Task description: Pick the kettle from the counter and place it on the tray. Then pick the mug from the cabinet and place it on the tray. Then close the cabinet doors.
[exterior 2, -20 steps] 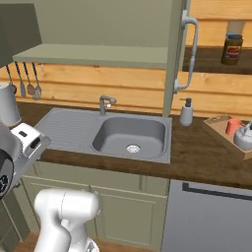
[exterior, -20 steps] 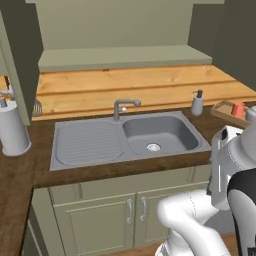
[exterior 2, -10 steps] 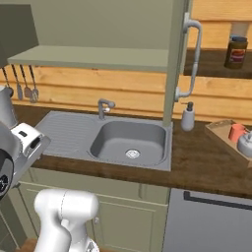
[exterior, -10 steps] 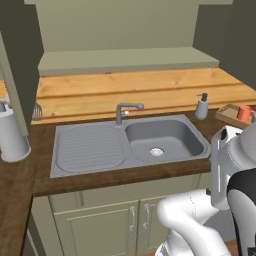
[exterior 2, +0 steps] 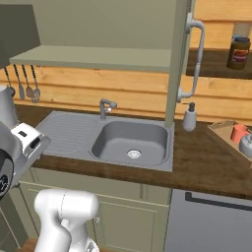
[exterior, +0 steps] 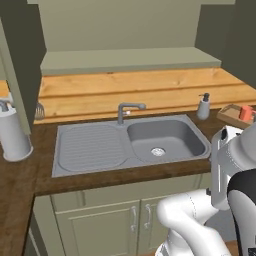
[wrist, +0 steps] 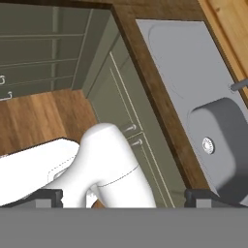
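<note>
Kitchen backdrop around the grey steel sink (exterior: 131, 145)

Behind the sink runs a light-wood plank wall (exterior: 135, 92); below it stand low green cupboards (exterior: 110, 222); beside those lies a wood floor (wrist: 38, 121).

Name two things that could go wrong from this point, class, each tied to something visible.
1. The open cabinet door juts out over the counter; driving on, the arm might clip it or its handle.
2. The mug and kettle sit close together on the tray; a bump might topple them.

An open cabinet door (exterior 2: 179, 59) juts over the counter (exterior 2: 206, 162) at upper right of the right base view, above a soap dispenser (exterior 2: 189, 117). The faucet (exterior 2: 105, 107) rises behind the sink (exterior 2: 129, 142); the counter left of the tray (exterior 2: 222, 132) holds the dispenser.
</note>
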